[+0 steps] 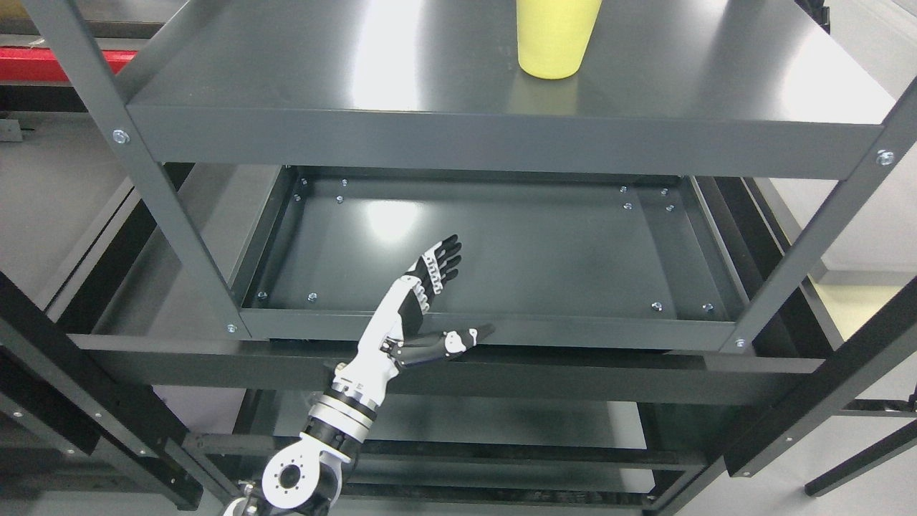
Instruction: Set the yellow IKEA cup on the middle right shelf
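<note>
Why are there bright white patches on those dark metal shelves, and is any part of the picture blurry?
In the head view, the patches are glare from overhead lights bouncing off the glossy shelves: one on the upper shelf left of the yellow cup, one on the tray shelf below. The picture is fairly sharp; the open left hand shows crisp fingers. The cup's top is cut off by the frame.

Yellow cup (553,36) — upright on the upper shelf (430,86)

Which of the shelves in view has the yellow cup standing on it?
The upper shelf: the yellow cup stands upright on it, right of its middle. The lower shelf, beside the open left hand, holds nothing.
</note>
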{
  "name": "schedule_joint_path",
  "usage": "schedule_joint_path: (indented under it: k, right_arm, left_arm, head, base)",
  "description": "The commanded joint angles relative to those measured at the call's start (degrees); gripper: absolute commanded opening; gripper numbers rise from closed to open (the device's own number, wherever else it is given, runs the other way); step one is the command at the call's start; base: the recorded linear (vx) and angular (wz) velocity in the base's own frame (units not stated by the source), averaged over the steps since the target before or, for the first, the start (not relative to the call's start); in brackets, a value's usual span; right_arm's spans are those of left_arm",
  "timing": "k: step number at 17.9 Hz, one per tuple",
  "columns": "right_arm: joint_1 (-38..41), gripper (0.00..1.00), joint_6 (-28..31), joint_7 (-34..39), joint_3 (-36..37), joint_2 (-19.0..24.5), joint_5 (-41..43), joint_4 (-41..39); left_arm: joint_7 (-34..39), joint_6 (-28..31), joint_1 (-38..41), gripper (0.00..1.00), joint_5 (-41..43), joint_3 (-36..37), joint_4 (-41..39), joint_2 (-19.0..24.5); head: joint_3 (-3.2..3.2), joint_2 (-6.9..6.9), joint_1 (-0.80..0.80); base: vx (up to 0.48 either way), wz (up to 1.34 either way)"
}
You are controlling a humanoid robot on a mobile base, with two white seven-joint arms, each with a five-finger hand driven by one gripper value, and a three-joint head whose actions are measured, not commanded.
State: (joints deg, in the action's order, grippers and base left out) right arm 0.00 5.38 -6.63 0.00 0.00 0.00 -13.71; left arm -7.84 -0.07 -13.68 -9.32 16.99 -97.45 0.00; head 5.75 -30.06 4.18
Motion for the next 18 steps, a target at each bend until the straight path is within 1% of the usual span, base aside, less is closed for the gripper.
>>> schedule_joint_path:
  k: [1,18]
  right_arm:
    - [0.79,0.99,-0.02,-0.05,-0.97,-1.0,1.41,0.0]
    - [0.79,0.99,-0.02,-0.05,-0.97,-1.0,1.41,0.0]
  left_arm:
    - [-0.16,0.86,0.23,0.99,0.27,-6.18,-3.98,1.0]
    - [-0.25,0.86,0.23,0.99,0.27,-6.79,-3.63,1.0]
  head:
    - [0.0,0.0,0.0]
    - [0.0,0.0,0.0]
  base:
    - [0.0,0.0]
    - [0.0,0.0]
